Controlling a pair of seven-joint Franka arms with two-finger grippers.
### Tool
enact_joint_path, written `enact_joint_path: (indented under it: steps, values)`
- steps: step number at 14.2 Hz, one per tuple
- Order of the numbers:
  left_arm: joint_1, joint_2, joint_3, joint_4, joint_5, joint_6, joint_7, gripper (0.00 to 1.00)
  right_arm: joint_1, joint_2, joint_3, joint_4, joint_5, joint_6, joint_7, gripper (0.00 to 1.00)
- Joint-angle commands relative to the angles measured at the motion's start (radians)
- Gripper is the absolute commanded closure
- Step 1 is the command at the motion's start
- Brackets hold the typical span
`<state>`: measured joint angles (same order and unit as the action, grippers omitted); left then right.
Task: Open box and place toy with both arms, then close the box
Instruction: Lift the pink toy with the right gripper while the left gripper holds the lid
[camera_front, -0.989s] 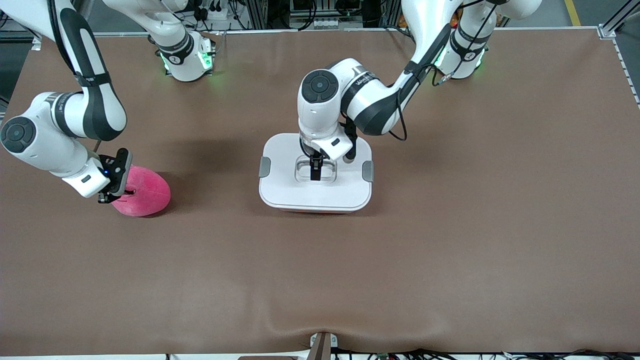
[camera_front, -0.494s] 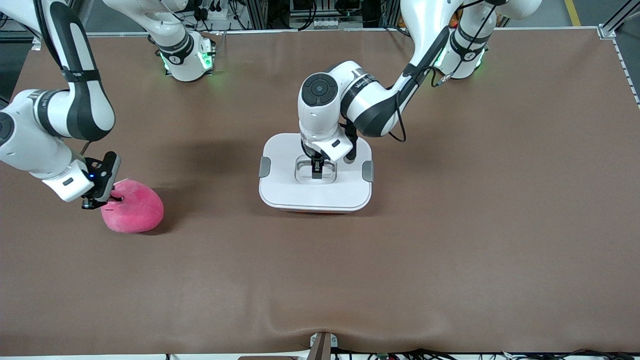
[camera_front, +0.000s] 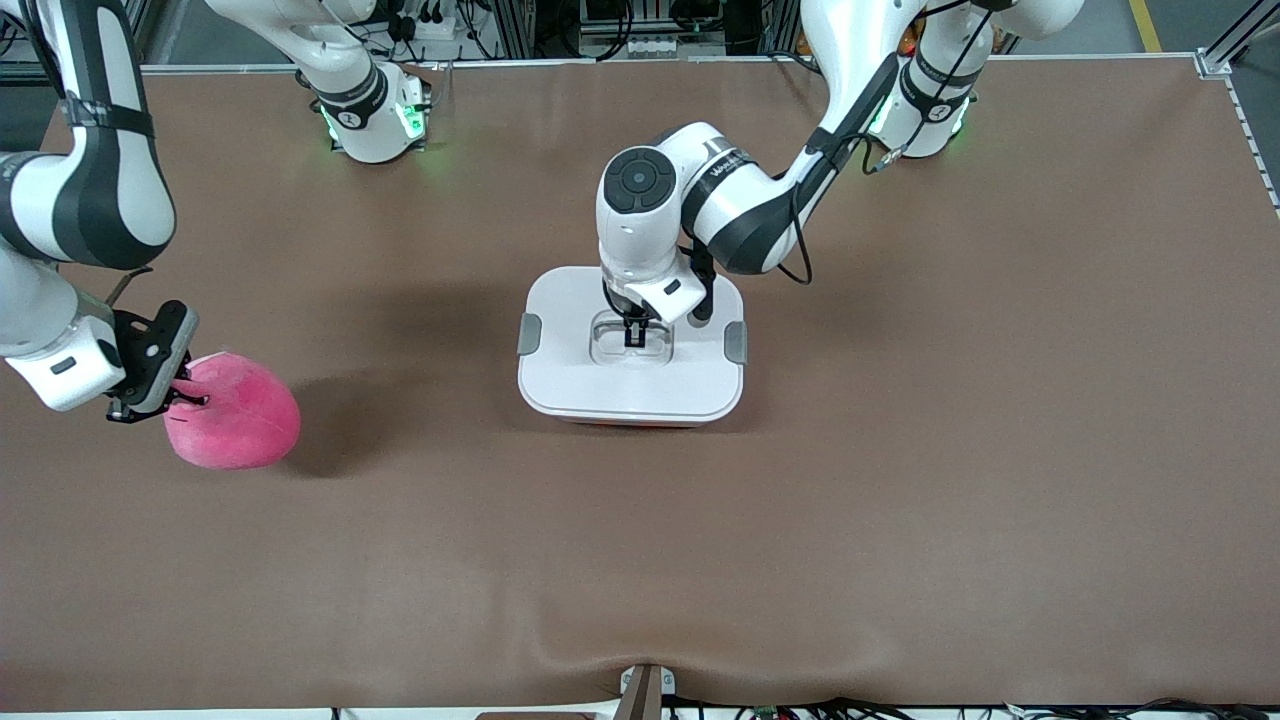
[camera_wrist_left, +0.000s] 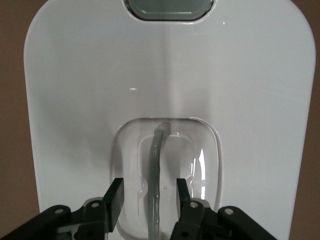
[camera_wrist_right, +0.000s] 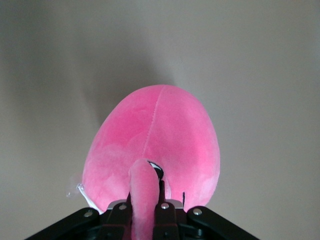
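The box (camera_front: 580, 385) stands mid-table with its white lid on and its grey side clips (camera_front: 529, 334) down. My left gripper (camera_front: 632, 335) is over the lid's recessed clear handle (camera_front: 655, 352). In the left wrist view the lid (camera_wrist_left: 100, 75) fills the frame. There my left gripper (camera_wrist_left: 148, 190) is open, one finger on each side of the handle bar (camera_wrist_left: 157, 160), apart from it. My right gripper (camera_front: 188, 395) is shut on an ear flap of the pink toy (camera_front: 235, 425). The toy (camera_wrist_right: 165, 135) hangs from my right gripper (camera_wrist_right: 145, 200) above the table, at the right arm's end.
A brown mat (camera_front: 900, 450) covers the whole table. The second grey clip (camera_front: 736, 342) sits on the lid's side toward the left arm's end. A small mount (camera_front: 645, 690) stands at the table edge nearest the front camera.
My right gripper has carried the toy up off the table and toward the right arm's end. My left gripper has come down slightly over the handle.
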<state>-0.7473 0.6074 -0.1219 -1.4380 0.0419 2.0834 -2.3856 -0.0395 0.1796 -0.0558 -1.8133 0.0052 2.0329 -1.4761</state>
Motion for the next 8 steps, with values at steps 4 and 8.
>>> enact_joint_path:
  steps: [4, 8]
  values:
    - [-0.004, -0.017, 0.004, -0.005, 0.01, 0.006, -0.021, 0.6, 0.036, -0.009, 0.005, 0.071, -0.021, -0.08, 0.059, 1.0]
    - [-0.004, -0.017, 0.004, -0.007, 0.009, 0.004, -0.027, 0.7, 0.036, -0.008, 0.007, 0.1, -0.019, -0.112, 0.181, 1.0]
